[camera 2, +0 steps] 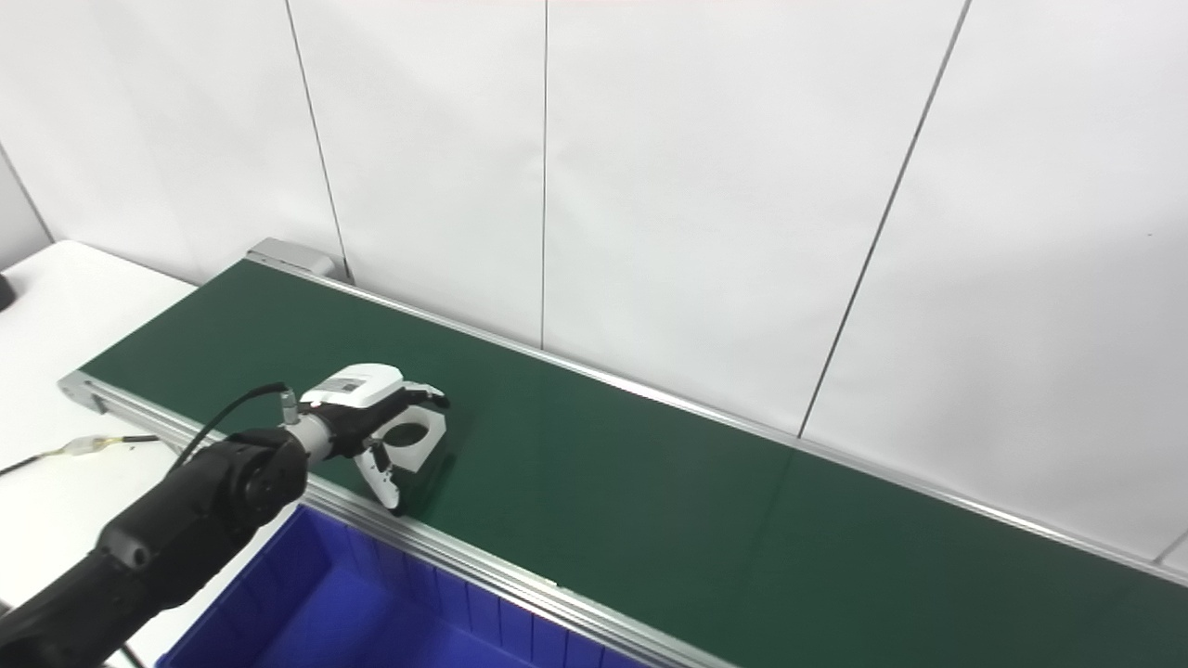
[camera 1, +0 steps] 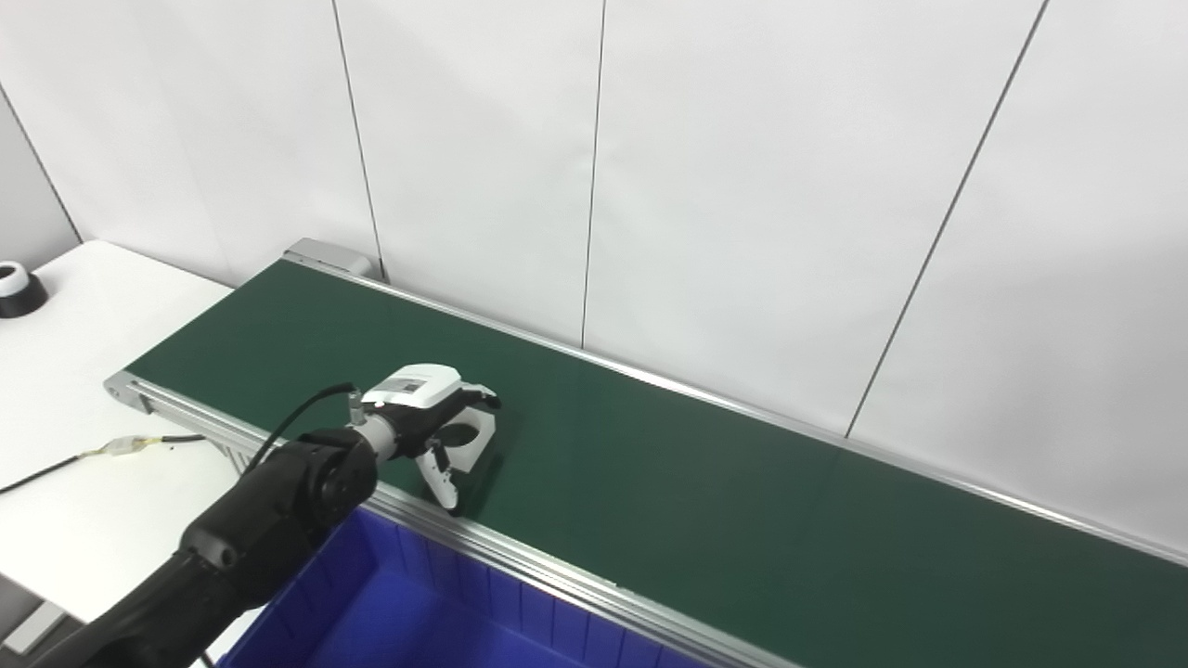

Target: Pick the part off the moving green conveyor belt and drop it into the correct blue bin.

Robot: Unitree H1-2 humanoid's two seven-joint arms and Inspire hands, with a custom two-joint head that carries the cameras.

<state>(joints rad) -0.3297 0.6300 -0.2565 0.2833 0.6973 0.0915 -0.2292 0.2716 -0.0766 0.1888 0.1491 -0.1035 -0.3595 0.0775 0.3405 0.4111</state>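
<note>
- You are looking at the left hand (camera 1: 434, 422) reaching out over the near side of the green conveyor belt (camera 1: 705, 482), its arm coming in from the lower left.
- The hand is curling its fingers (camera 1: 478, 436) and thumb downward, with the tips spread apart from each other; it is holding nothing, so you can read it as open.
- You are seeing a white part with a round hole on the belt under the hand, between its fingers and thumb: the stretch beyond the hand and off to its right is showing only green surface.
- Just below and in front of the hand, the belt's silver near rail (camera 1: 520, 557) is running diagonally.
- Nearer the robot than that rail, below the hand, the blue bin (camera 1: 418, 603) is sitting with its ribbed inner wall facing you.
- To the hand's left, a white table (camera 1: 93, 371) is carrying a thin cable (camera 1: 121, 447) and, at its far left edge, a small black-and-white object (camera 1: 19, 289).
- The right hand is not appearing in either view.
</note>
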